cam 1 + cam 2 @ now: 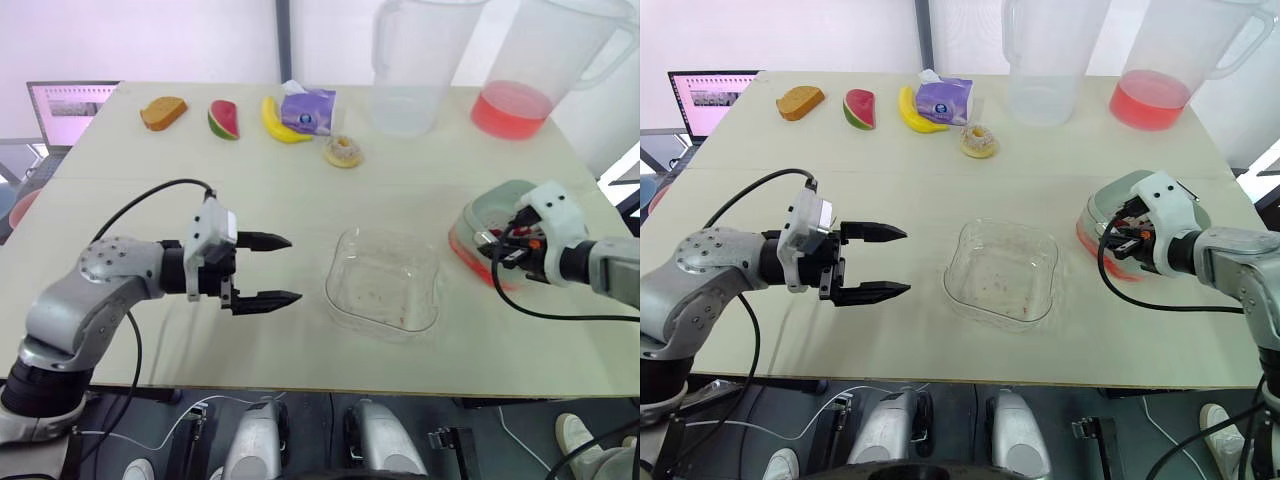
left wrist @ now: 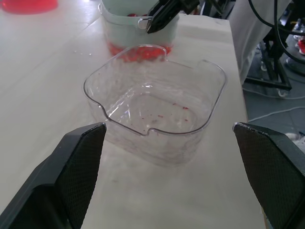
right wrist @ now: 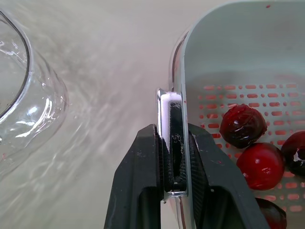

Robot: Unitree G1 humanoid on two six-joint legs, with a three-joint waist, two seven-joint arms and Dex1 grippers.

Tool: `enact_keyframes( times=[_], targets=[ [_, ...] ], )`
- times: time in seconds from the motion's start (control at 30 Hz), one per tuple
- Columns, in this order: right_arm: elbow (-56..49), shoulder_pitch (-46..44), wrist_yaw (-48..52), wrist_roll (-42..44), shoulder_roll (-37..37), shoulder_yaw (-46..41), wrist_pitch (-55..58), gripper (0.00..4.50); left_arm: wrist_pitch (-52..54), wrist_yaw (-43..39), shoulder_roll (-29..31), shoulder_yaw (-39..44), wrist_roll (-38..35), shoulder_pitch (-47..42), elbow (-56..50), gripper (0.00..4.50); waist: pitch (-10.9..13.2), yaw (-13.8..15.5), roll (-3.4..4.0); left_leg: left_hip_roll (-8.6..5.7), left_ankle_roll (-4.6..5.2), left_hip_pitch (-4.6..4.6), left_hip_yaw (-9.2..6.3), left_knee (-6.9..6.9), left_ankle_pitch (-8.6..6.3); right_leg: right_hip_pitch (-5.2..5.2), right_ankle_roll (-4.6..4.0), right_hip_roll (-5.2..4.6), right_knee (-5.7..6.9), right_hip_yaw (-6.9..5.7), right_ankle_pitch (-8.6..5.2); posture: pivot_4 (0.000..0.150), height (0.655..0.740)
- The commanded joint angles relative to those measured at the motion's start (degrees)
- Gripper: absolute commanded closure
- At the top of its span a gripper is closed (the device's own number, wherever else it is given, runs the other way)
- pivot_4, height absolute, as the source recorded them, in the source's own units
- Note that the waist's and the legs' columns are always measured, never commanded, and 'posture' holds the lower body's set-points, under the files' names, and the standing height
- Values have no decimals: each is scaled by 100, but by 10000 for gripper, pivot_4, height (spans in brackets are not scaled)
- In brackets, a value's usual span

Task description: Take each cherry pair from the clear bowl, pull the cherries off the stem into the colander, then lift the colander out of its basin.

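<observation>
A pale table (image 1: 200, 170) spans the frame. Along its far edge, from the upper left, lie a slice of bread (image 1: 163, 112), a watermelon wedge (image 1: 224, 119), a banana (image 1: 278, 122) touching a purple tissue pack (image 1: 308, 110), and just nearer, a donut (image 1: 343, 152). At the upper right stand a clear pitcher (image 1: 410, 70) and a pitcher of red liquid (image 1: 530, 70). A clear bowl (image 1: 384, 283) sits at centre; a red basin (image 1: 465, 250) holding a colander (image 1: 495, 195) sits at the right.

Left arm (image 1: 90, 290) bent at elbow, forearm level, pointing toward robot's right. Left gripper (image 1: 295, 268) horizontal, fingers spread wide, nothing between them. Right arm (image 1: 612, 266) reaching inward. Right gripper (image 3: 172, 143) clamped on colander (image 3: 228, 52) rim.
</observation>
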Motion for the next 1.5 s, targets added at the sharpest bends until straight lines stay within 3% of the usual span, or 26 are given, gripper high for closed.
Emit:
enact_keyframes(
  times=[0.03, 0.37, 1.5],
  targets=[
    [-203, -220, -17, 29, -201, -412, 109, 42699, -106, -72, -26, -34, 7, -76, -54, 0, 0, 0, 0, 0, 0, 0, 0, 0, 0, 0, 0, 0, 0, 0, 0, 1500, 7400],
    [-419, -277, -54, 145, -81, -615, 542, 42699, -118, -92, -104, -131, 92, -117, -9, 0, 0, -5, 0, 0, 0, 0, 0, 1, 0, 1, 0, 0, 0, 0, 0, 1500, 7400],
    [-220, -218, -46, -103, -218, -540, 221, 42699, 36, 41, -205, -182, 30, -227, -81, 0, 0, 1, 2, -1, 1, -1, -1, 7, 0, 1, 0, -1, 3, 0, 0, 1500, 7400]
  ],
)
